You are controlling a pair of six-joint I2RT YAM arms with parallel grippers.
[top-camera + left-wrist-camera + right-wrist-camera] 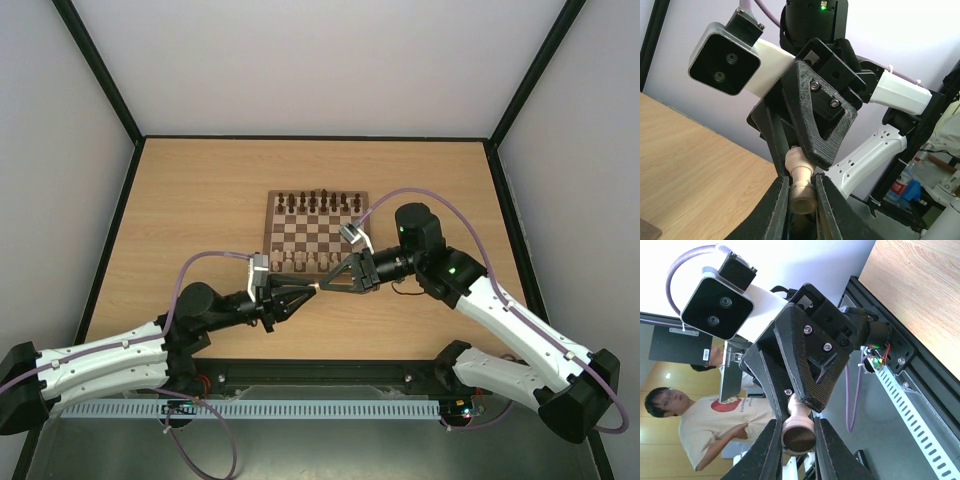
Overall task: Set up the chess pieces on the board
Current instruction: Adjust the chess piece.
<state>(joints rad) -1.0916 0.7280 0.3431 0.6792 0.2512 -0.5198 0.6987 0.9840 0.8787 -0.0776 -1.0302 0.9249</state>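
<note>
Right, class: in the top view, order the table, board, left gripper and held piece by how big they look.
Largest first:
1. table
2. board
3. left gripper
4. held piece, barely a speck

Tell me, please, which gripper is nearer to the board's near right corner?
Right. The right gripper lies just in front of that corner of the board; the left gripper sits further left, before the near edge's middle.
</note>
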